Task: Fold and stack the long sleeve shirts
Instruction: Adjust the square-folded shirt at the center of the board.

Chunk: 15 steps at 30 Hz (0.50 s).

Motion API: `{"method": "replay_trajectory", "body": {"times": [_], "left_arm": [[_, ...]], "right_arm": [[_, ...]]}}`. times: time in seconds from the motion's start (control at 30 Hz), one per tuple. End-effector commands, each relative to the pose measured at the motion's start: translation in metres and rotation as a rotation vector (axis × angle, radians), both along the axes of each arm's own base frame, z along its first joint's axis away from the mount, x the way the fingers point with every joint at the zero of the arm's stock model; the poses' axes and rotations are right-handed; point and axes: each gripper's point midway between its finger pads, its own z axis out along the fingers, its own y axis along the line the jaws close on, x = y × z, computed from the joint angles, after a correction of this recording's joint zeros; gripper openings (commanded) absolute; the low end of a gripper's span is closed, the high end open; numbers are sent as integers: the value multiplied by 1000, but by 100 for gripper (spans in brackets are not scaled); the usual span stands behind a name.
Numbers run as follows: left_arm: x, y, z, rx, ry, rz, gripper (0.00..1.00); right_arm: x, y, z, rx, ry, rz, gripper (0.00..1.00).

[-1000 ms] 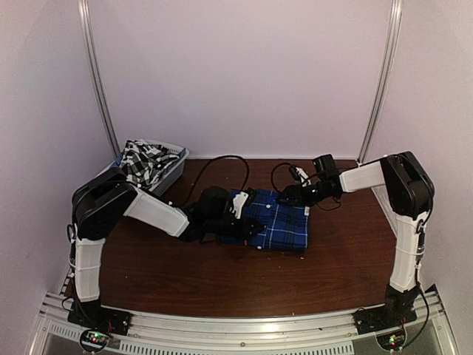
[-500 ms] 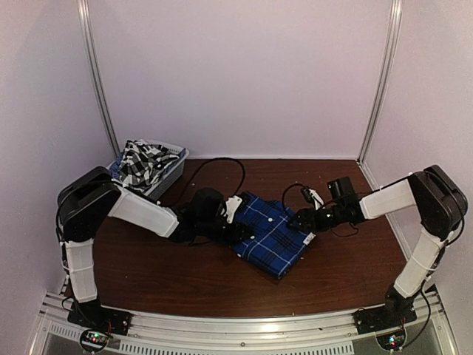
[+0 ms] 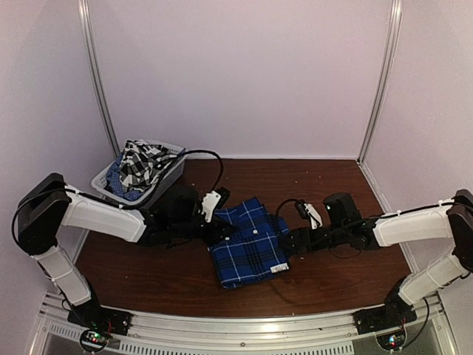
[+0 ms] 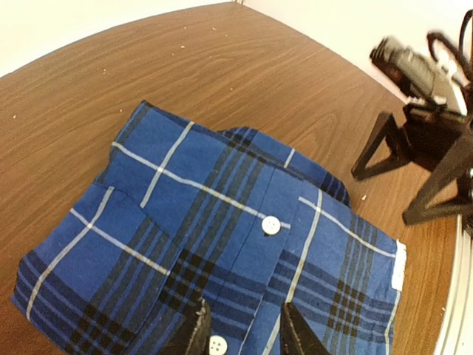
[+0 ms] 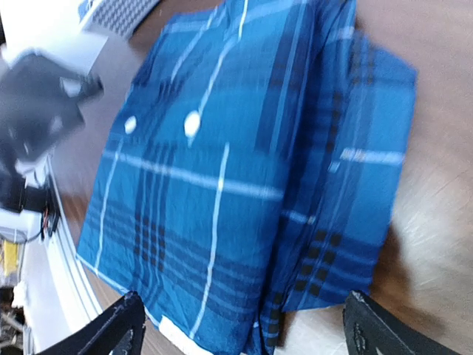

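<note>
Watching the near middle of the worktop [image 3: 332, 281] — there, a blue plaid shirt [image 3: 244, 248], folded into a tidy rectangle, buttons up, lying slightly askew. Overhung by the left tool [image 4: 247, 333], fingers apart over the cloth, gripping nothing. Flanked by the right tool [image 5: 246, 329], spread wide, gripping nothing. Could easily come unfolded if dragged by a single pinch with only the top layers caught. Further back, left: black-and-white shirt [image 3: 140, 163] crumpled in the basket [image 3: 166, 177], not yet folded.
</note>
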Motion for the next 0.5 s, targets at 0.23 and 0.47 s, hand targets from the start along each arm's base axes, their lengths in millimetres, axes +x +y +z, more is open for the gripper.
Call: {"method": "replay_trajectory", "body": {"times": [0.23,0.47], "left_arm": [[-10,15,-25,-15,56,47,33],[-13,15,-43,-18,89,52,32]], "right_arm": [[73,-29,23,-91,-30,-221,96],[88,-12,-1,-19,70,-155,97]]}}
